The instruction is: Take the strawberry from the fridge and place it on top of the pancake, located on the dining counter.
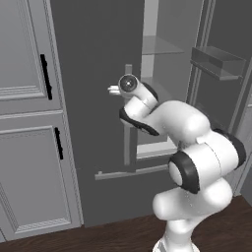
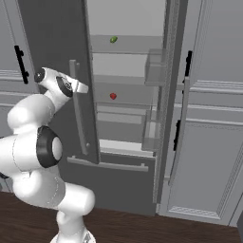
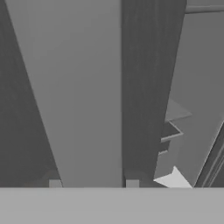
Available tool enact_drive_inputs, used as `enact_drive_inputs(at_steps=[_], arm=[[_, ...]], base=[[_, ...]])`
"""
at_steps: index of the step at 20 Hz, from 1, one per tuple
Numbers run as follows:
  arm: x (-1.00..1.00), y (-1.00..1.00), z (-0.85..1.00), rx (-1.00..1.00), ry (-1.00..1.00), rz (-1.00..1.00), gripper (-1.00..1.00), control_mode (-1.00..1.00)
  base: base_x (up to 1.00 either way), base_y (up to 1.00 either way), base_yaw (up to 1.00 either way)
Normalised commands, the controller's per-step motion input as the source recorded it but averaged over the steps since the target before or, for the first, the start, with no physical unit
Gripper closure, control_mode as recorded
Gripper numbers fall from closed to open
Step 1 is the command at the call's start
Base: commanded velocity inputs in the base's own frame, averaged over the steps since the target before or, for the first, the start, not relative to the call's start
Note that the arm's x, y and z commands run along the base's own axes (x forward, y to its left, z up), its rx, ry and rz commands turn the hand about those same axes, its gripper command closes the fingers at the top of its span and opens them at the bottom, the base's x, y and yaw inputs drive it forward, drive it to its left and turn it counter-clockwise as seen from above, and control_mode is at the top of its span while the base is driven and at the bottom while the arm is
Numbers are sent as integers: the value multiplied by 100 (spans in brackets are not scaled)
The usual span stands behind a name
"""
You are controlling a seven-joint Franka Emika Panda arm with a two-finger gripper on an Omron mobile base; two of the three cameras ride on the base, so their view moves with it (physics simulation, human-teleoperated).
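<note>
Silver, and long: the handle [image 3: 83, 96] of the left fridge door [image 2: 52, 57] runs up the middle of the hand view, with the two fingertips [image 3: 54, 183] of the tool [image 3: 92, 184] standing one to each side of it at the bottom. The tool is clamped on that bar, which fits a door that has to be swung by its handle.

In the right base view the tool [image 2: 78, 87] meets the handle in its upper third, the arm reaching in from the left. The door stands part open, and the right door [image 2: 166, 95] is swung out too, so the fridge [image 2: 126, 19] shows its light grey inside and glass shelves.

The strawberry [image 2: 113, 96] sits on a middle shelf, alone, well apart from the tool. A small green fruit [image 2: 113, 40] lies on the shelf above it; that one is not wanted. Door bins [image 2: 154, 66] hang on the right door, just beside the shelves.

Grey panelled cabinets [image 1: 24, 98] with black handles flank the fridge on the left.

My judgement: this is the door-opening step, early in the task. The gap looks wide enough to see the fruit, but the arm is tied up holding the door, so it must let go before reaching in.
</note>
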Motion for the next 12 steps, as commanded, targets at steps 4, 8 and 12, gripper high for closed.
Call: enact_drive_inputs(at_steps=[4, 8, 12], arm=[[-80, 45, -1, -6, 0, -17, 100, -100], [-81, 62, -18, -7, 0, -22, 100, -100], [-58, 70, -17, -6, -3, -21, 100, -100]], base=[[0, 0, 0], [0, 0, 0], [0, 0, 0]])
